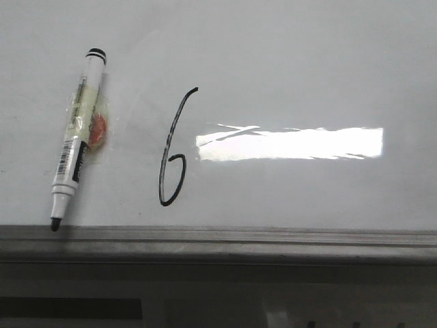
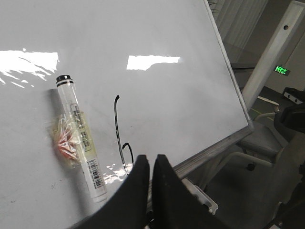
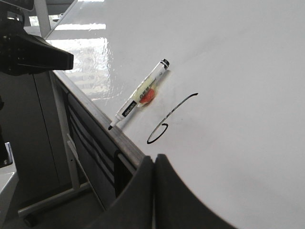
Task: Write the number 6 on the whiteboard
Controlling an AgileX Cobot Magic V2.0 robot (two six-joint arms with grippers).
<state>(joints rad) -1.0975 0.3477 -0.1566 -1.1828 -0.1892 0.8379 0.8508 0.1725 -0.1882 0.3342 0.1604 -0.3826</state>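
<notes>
In the front view, the whiteboard (image 1: pixel 287 55) filled nearly the whole picture, glossy white-grey, with a bright rectangular glare on its right half. The number 6 (image 1: pixel 174 154) stood near the middle of the board, just left of that glare: a thin black stroke slanting up to the right, with a narrow loop at its base ending just above the grey metal ledge (image 1: pixel 273 240). Left of the digit lay an uncapped black marker (image 1: pixel 76 156), its white barrel tilted, the black tip touching the ledge and the black-ringed end pointing up the board. A barcode label showed on the barrel, its print too small to read. Clear tape and an orange-red blob clung to the barrel's middle. No pincer appeared here.

In the left wrist view, the left pincer (image 2: pixel 151 164) hung over the board's edge, its 2 dark fingers pressed together and holding nothing. The 6 (image 2: pixel 118 138) sat just beyond the fingertips, the marker (image 2: pixel 81 145) beside it. A green lit sign glowed in the background, illegible.

In the right wrist view, the right pincer (image 3: pixel 153 164) was likewise closed and empty, over the board. The 6 (image 3: pixel 167 121) lay between it and the marker (image 3: pixel 140 95), whose tip met the ledge (image 3: pixel 95 114).
</notes>
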